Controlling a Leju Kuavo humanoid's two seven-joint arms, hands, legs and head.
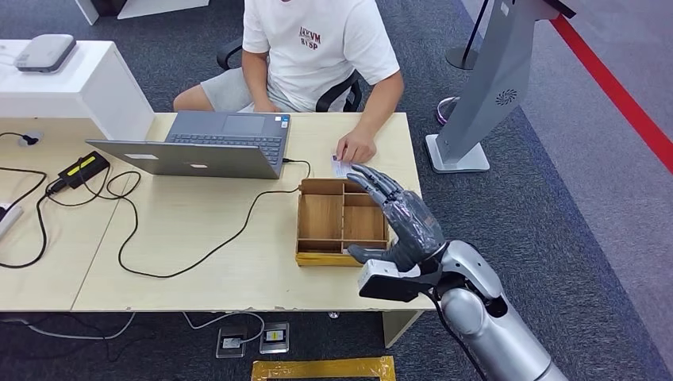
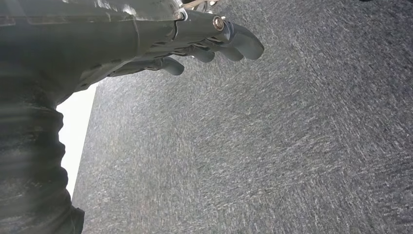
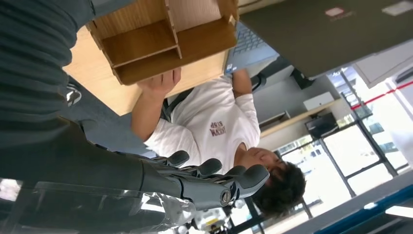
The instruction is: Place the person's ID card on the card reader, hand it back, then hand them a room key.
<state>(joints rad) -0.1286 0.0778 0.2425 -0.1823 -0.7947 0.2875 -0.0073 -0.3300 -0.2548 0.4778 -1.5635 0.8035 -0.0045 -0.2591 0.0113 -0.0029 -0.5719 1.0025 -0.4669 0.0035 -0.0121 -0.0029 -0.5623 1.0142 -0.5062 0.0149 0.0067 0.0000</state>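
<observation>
A person in a white T-shirt [image 1: 317, 48] sits across the wooden desk [image 1: 198, 262]. The person's hand [image 1: 355, 148] presses a small white ID card [image 1: 340, 167] flat on the desk, just beyond the wooden divided tray [image 1: 325, 218]. My right hand [image 1: 401, 218] hovers open over the tray's right side, fingers stretched toward the card and a short way from it, holding nothing. In the right wrist view the right hand [image 3: 204, 180] is spread, with the tray [image 3: 160, 44] and the person's hand [image 3: 158, 83] beyond it. My left hand [image 2: 195, 41] hangs open over grey carpet.
An open grey laptop [image 1: 198, 147] stands left of the tray, its black cable [image 1: 198, 254] looping over the desk to a power adapter [image 1: 79, 171]. A white box [image 1: 48, 51] rests on the white counter [image 1: 87, 87] at far left. A grey kiosk stand [image 1: 484, 103] rises right of the desk.
</observation>
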